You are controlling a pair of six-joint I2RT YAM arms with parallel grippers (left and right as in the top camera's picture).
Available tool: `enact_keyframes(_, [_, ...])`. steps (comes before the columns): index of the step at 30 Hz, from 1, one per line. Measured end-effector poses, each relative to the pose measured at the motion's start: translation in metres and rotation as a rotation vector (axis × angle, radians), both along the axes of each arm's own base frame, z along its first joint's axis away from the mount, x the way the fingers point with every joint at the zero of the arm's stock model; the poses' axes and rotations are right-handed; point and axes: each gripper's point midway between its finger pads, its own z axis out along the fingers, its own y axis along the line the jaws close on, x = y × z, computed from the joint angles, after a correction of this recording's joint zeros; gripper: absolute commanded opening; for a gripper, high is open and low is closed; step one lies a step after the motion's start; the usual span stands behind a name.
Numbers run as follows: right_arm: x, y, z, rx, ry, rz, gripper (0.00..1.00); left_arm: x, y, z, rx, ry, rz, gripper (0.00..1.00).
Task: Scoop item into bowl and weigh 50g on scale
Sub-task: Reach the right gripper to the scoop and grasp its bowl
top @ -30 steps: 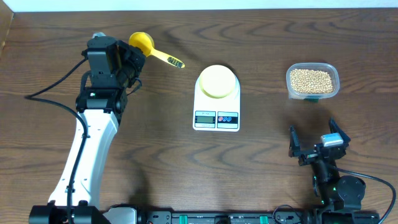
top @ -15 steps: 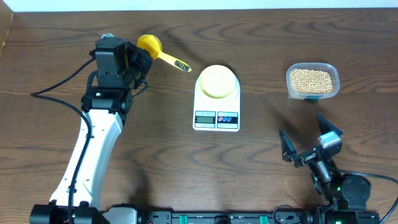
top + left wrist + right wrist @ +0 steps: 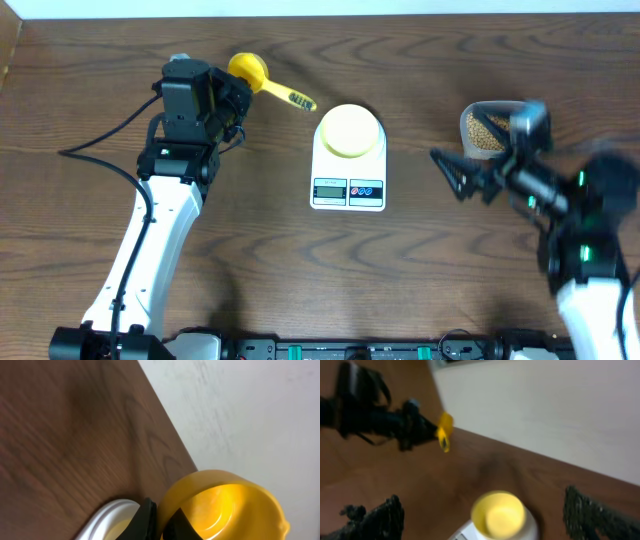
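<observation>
The pale yellow bowl point(image 3: 350, 130) sits on the white scale point(image 3: 348, 190) at the table's middle; the right wrist view also shows this bowl point(image 3: 498, 515). My left gripper point(image 3: 238, 88) is shut on a yellow scoop point(image 3: 250, 68), held in the air just left of the scale. In the left wrist view the jaws point(image 3: 155, 522) pinch the scoop's cup point(image 3: 225, 505). My right gripper point(image 3: 466, 178) is open and empty, blurred, between the scale and the clear container of beans point(image 3: 484, 132). The right arm partly hides that container.
The scoop's handle point(image 3: 292, 97) points toward the scale's back left corner. The table's far edge meets a pale wall point(image 3: 545, 410). Bare wood lies in front of the scale. The left arm's cable point(image 3: 100, 140) trails to the left.
My left gripper has carried the scoop a little right, toward the scale. My right arm has risen from the front edge and swung up beside the bean container, jaws open.
</observation>
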Motion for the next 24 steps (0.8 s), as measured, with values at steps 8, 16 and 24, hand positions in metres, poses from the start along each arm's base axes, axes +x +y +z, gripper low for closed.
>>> enact_keyframes(8, [0.064,0.049,0.007,0.081,0.177,0.291,0.99,0.001,0.003,0.0,-0.142,0.034,0.11,0.08])
enact_keyframes(16, [0.076,0.095,-0.02,0.093,0.257,0.422,0.99,-0.001,-0.01,0.0,-0.16,0.04,0.11,0.08])
enact_keyframes(24, [0.082,0.101,-0.022,0.105,0.285,0.399,0.86,0.011,-0.048,-0.011,-0.18,0.029,0.067,0.08])
